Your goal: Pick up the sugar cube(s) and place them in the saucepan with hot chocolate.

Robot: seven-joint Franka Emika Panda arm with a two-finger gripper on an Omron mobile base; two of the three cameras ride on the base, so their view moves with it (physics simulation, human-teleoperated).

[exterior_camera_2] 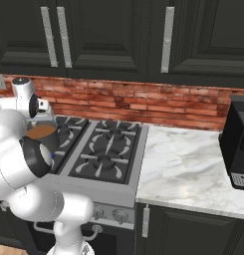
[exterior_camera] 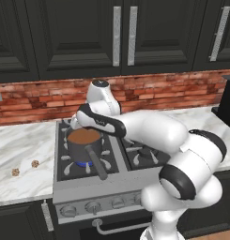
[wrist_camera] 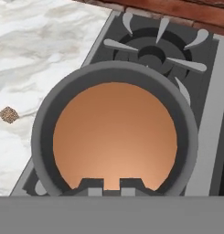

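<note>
We hold our end effector [wrist_camera: 111, 183] directly over the saucepan [wrist_camera: 114, 137] of hot chocolate on the stove's front-left burner, presumably to release a cube; its fingertips nearly touch, nothing visible between them. Two brownish sugar cubes [exterior_camera: 35, 163] [exterior_camera: 15, 172] wait on the marble counter [exterior_camera: 22, 145], at nine o'clock from the pan.

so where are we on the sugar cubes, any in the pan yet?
Can't confirm any in: the hot chocolate in the saucepan looks smooth, no cube on its surface. In hand: the gripper hangs over the pan, jaws close together with nothing visible between them. Left: two brown sugar cubes on the counter left of the stove.
</note>
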